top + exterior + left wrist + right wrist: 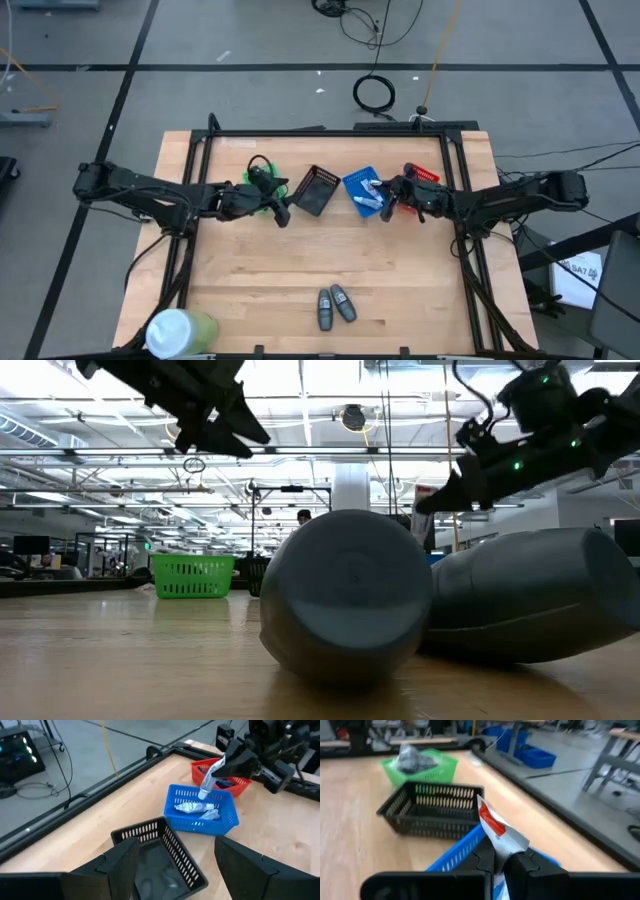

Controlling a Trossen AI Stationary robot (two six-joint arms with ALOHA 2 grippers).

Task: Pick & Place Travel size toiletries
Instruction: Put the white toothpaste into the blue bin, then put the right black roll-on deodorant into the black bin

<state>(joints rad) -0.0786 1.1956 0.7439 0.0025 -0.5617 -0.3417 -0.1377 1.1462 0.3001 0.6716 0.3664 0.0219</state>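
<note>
At centre-right of the overhead frame, the right pincer (385, 205) is hanging clamped on a white-silver tube (208, 782) over the blue basket (352, 184), risking a rim-side spill if releasing off-centre.

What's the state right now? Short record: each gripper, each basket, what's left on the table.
right gripper: shut on a white-silver tube, over the blue basket
left gripper: open, between the green basket and the black basket
blue basket: holds white-silver tubes
green basket: holds dark grey bundles
red basket: holds dark pieces
table: two grey oval bottles at the near edge, white-and-green cylinder at the near left corner
</note>
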